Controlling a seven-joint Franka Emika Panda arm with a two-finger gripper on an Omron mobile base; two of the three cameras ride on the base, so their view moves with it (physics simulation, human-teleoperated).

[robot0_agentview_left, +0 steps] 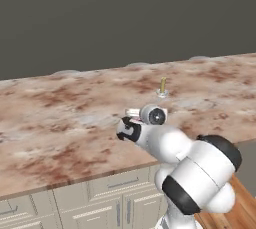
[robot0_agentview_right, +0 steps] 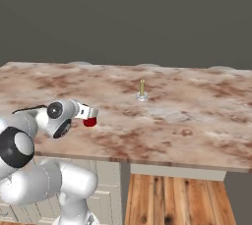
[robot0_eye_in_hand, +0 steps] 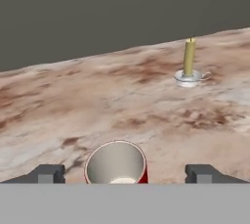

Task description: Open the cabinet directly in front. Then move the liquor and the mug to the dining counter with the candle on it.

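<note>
The red mug stands upright on the dining counter, its pale inside facing up. My gripper is open, with one fingertip well off to each side of the mug and neither touching it. From the right base, the mug sits just under the gripper near the counter's front edge. The candle stands in its small holder farther back on the stone top, also seen from the left base and the right base. The cabinet and the liquor are out of view.
Cream cabinet fronts run below the counter. A wooden floor lies beside them to the right. A dark wall rises behind the counter.
</note>
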